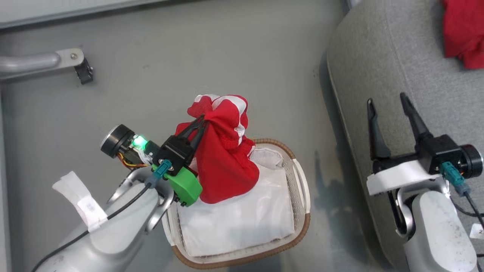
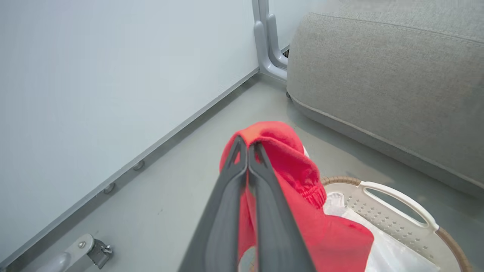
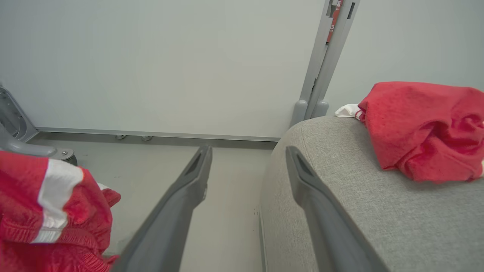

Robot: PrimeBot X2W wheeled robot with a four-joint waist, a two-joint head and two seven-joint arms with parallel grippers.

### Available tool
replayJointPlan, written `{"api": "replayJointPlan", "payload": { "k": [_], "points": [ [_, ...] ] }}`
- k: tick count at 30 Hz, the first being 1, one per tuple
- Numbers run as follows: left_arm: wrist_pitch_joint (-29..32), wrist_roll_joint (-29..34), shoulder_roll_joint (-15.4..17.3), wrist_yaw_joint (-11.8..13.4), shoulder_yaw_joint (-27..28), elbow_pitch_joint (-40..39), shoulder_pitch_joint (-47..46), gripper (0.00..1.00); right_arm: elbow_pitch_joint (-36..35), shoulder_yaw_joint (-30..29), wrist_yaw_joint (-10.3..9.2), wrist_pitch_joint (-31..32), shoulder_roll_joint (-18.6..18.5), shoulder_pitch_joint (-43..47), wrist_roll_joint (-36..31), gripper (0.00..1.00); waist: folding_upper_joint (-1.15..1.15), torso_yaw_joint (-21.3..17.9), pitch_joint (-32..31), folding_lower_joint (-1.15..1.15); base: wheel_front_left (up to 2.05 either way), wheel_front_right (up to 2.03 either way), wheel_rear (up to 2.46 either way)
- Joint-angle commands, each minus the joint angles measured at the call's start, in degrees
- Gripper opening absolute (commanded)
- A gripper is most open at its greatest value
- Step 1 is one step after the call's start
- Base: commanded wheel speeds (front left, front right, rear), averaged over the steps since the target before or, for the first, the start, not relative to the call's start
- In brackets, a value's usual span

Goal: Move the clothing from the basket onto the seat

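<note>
Holding red garment (image 1: 223,158) over basket (image 1: 298,181), left gripper (image 1: 203,121) clamped on it; right gripper (image 1: 387,99) open, empty. Other red piece (image 1: 463,34) already on seat (image 1: 378,56). Basket prob just liner (image 1: 242,219), so one carry left imo.

This looks like a test bay or lab dressed up as a corner of a home, not a lived-in room. The floor (image 1: 227,56) is bare, smooth grey. The walls (image 2: 94,75) are plain pale panels standing on a grey rail (image 2: 181,128) with bolt heads, and they are joined by a grey metal post (image 3: 321,64) carrying a red label too small to read. A tubular metal leg (image 1: 49,62) with a black foot or caster juts in at the floor's far left. The homely part is sparse: a grey fabric seat (image 1: 397,75) with red clothing (image 1: 463,34) on it, and a laundry basket (image 1: 302,196) on the floor just beside its edge.
</note>
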Motion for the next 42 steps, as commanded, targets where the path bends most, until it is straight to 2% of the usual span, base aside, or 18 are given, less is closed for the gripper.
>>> {"api": "replayJointPlan", "payload": {
  "k": [1, 9, 18, 24, 33, 42],
  "points": [
    [0.1, 0.9, 1.5, -0.3, 0.1, -1.0, -1.0, 0.00, 1.0, 0.6, -0.08, -0.2, -0.2, 2.0, 0.4, 1.00, 0.00, 1.6, -9.4, 0.01, 0.00, 0.00, 0.00],
    [4.5, 2.6, 7.0, -1.3, 1.2, -6.4, -7.6, 0.00, 4.7, 4.6, -0.08, -0.2, -0.2, 5.4, 1.3, 1.00, 0.00, 0.2, -15.0, 0.01, 0.00, 0.00, 0.00],
    [8.2, 1.8, 9.8, -1.4, 4.7, -11.2, -15.8, 0.00, 6.8, 8.7, -0.08, -0.2, -0.2, 5.8, 2.2, 1.00, 0.00, -1.6, -17.3, 0.01, 0.00, 0.00, 0.00],
    [9.1, 1.3, 9.3, -2.1, 5.8, -10.4, -19.8, 0.00, 7.4, 12.4, -0.08, -0.2, -0.2, 5.3, 3.0, 1.00, 0.00, -2.4, -18.4, 0.01, 0.00, 0.00, 0.00],
    [8.6, 1.7, 7.0, -2.7, 3.9, -11.0, -20.4, 0.00, 7.3, 17.1, -0.08, -0.2, -0.2, 4.0, 3.1, 1.00, 0.00, -2.4, -20.7, 0.01, 0.00, 0.00, 0.00],
    [7.9, 1.9, 5.8, -2.7, 2.5, -13.8, -20.3, 0.00, 12.7, 22.9, -0.08, -0.2, -0.2, -4.8, -0.4, 1.00, 0.00, -1.2, -21.6, 0.01, 0.00, 0.00, 0.00]
  ]
}}
